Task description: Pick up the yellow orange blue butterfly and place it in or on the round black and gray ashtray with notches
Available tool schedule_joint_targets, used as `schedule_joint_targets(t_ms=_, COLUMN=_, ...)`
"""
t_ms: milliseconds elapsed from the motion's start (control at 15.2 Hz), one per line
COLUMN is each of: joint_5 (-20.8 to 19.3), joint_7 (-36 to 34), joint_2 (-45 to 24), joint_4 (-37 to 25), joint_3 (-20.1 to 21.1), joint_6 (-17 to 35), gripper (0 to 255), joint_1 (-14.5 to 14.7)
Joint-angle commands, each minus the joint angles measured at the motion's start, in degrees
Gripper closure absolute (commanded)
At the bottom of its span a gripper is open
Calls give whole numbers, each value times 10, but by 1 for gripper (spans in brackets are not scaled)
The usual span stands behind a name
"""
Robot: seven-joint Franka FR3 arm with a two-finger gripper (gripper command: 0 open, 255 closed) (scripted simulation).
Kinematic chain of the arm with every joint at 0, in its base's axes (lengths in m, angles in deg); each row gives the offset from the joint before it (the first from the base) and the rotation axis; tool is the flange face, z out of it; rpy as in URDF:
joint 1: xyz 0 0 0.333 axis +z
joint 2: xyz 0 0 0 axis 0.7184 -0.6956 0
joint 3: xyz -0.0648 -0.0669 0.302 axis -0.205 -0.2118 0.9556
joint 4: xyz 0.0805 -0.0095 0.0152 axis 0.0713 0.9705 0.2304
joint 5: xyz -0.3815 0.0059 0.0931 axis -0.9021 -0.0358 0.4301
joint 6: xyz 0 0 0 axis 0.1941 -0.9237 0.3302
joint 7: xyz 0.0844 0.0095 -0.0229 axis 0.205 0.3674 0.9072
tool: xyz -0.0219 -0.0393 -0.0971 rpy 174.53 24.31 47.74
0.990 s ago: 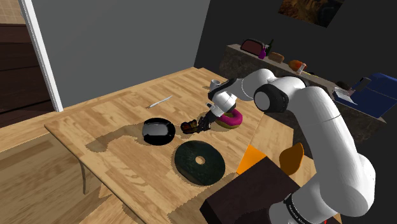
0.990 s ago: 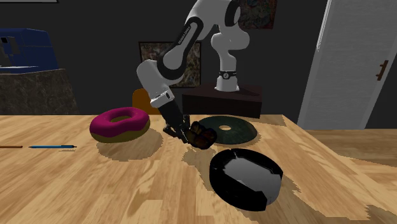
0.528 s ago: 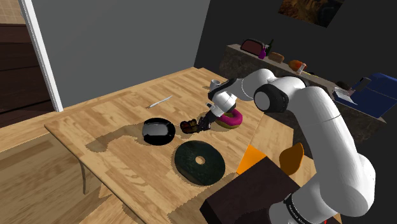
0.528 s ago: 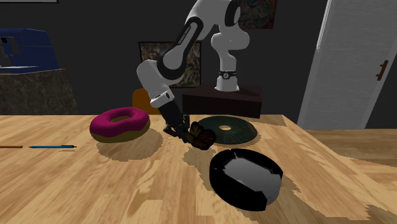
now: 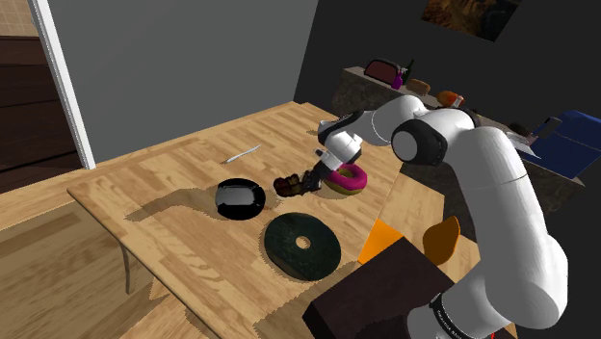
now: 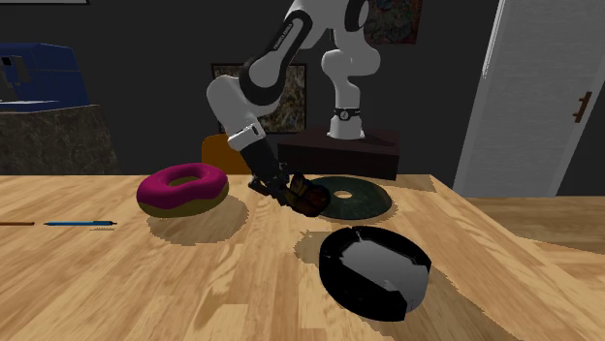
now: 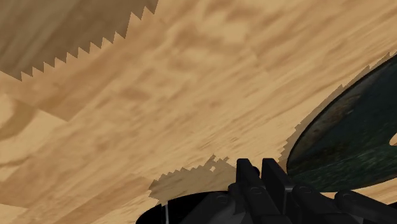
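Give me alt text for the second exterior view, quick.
The black gripper holds a dark brown-orange butterfly low over the wooden table, beyond the round black-and-grey ashtray. A pink donut lies towards the view's left.

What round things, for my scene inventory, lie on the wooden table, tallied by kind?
Ashtray: 1
Ring doughnut: 1
Flat disc with a centre hole: 1
Total: 3
The butterfly, clasped by the gripper, is not round and is left out.
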Motion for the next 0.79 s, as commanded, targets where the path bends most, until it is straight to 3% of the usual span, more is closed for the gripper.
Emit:
schedule_joint_targets(t_ms=0, joint_5=-5, joint_7=-5, joint_2=12, joint_4=5, joint_3=-4, joint_6=-6, gripper=255, joint_1=2)
schedule_joint_targets(t_ms=726, joint_5=-36, joint_7=-37, joint_2=79, joint_4=34, joint_3=-26, joint_6=-34, gripper=255, joint_1=18)
